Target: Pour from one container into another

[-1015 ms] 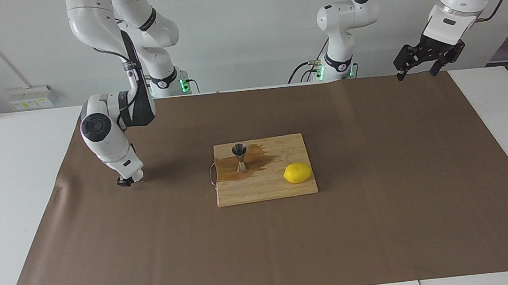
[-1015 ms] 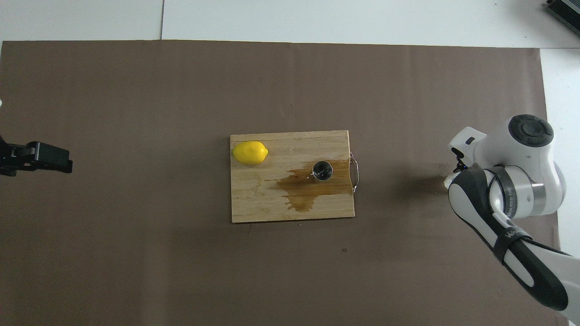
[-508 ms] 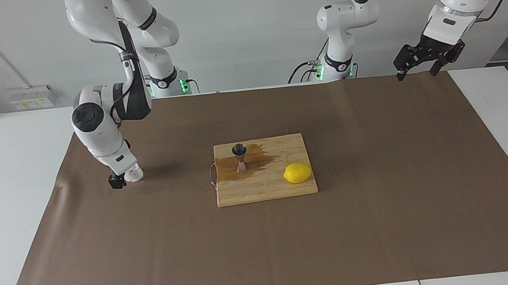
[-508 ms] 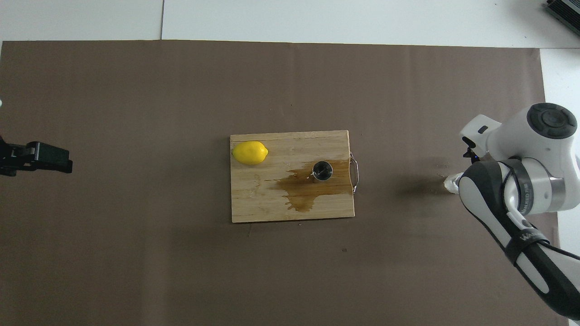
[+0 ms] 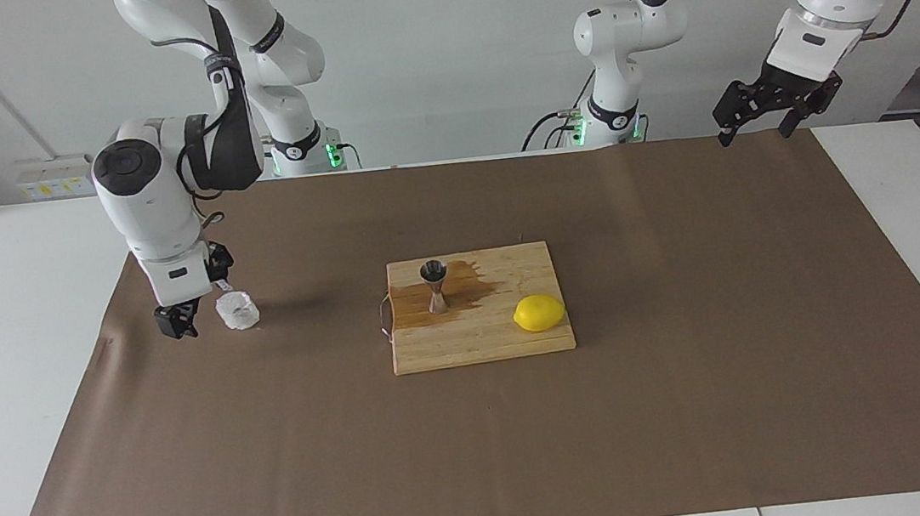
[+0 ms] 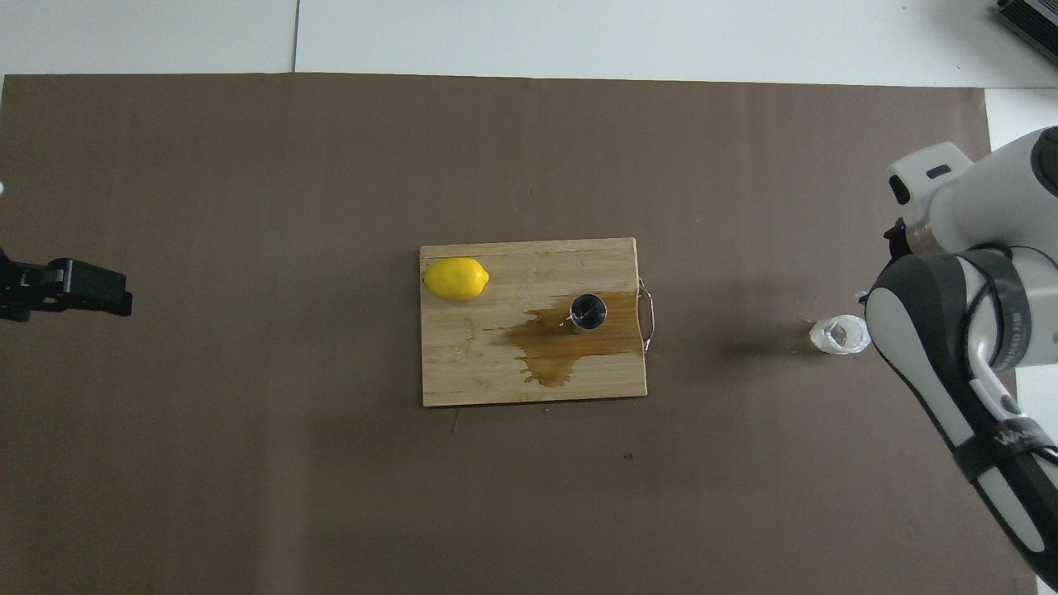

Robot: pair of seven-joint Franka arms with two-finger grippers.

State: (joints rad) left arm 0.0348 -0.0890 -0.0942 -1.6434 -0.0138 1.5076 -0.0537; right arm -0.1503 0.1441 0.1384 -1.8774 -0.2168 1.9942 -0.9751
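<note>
— What is the white table (image 5: 26, 355) covered with?
— A brown mat (image 5: 698, 404) is spread over it.
— What is set on the mat?
— A wooden cutting board (image 5: 486, 345) at the middle; a clear glass cup (image 5: 237, 311) toward the right arm's end.

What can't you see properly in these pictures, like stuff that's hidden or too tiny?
- Whether any liquid is left in the glass cup: too small and see-through in both views.
- How full the jigger is: the overhead view shows only a dark mouth.
- The right gripper in the overhead view: its own arm covers it.
- The left gripper in the overhead view: cut off by the picture's edge.
</note>
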